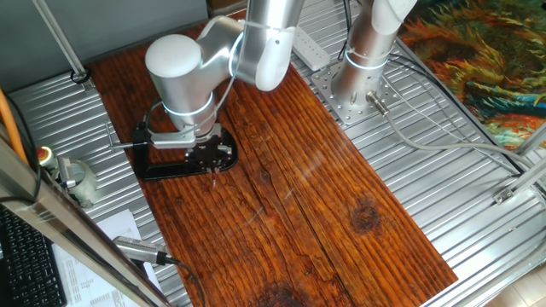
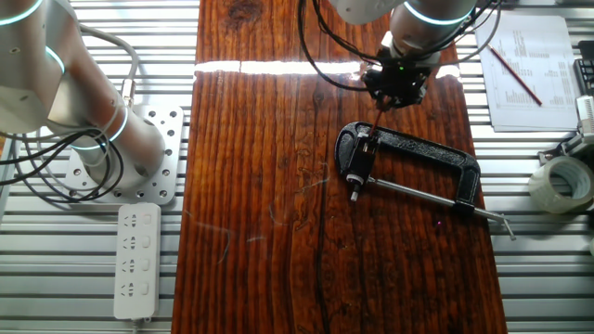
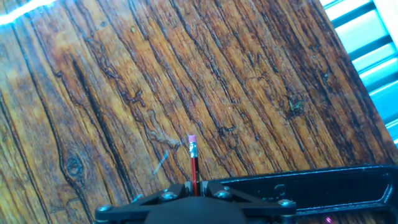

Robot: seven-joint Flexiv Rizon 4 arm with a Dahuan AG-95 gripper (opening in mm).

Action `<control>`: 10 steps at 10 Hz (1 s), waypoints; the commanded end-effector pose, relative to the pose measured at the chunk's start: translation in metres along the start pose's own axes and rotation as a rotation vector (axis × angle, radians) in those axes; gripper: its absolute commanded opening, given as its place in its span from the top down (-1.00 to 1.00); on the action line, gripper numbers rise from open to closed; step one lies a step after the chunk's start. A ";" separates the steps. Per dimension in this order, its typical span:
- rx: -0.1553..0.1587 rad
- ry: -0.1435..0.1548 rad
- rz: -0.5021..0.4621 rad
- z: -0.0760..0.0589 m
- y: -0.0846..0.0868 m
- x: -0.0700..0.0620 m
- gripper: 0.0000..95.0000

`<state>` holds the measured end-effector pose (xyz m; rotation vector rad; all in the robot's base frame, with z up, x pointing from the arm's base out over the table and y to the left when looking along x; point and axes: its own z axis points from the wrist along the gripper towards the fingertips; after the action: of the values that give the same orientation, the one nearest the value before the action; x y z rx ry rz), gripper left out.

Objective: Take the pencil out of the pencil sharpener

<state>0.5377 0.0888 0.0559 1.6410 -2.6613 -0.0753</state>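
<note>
1. Gripper (image 3: pixel 194 190) appears closed around the pencil (image 3: pixel 193 163), with the fingers together at the low edge of the hand view; the red shaft with its metal band and pink eraser sticks out beyond the fingertips.
2. Pencil is thus in the hand, held above the wooden board (image 1: pixel 341 205), near the end of the black clamp (image 2: pixel 418 153) that has the screw pad.
3. Pencil sharpener cannot be found with certainty in any view. It is too small, or it is hidden by the hand and the clamp, so I cannot tell whether the pencil tip is already free from it.
4. Risk, in my judgement: if the tip is not yet out, a pull that is not along the pencil axis may snap the lead or jam it.
5. Second risk: the grip is on a very thin shaft, so the pencil may slip or turn between the fingers and fall on the board.
6. Third risk: the hand is close to the clamp and may knock it.
7. Count: one pencil in the hand, one clamp, one metal screw rod (image 2: pixel 418 197), one board. Another red stick lies on the papers (image 2: pixel 520 79) at the far right.
</note>
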 end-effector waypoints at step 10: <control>-0.017 -0.009 -0.044 -0.003 -0.002 -0.014 1.00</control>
<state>0.5462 0.1008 0.0589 1.7013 -2.6230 -0.1068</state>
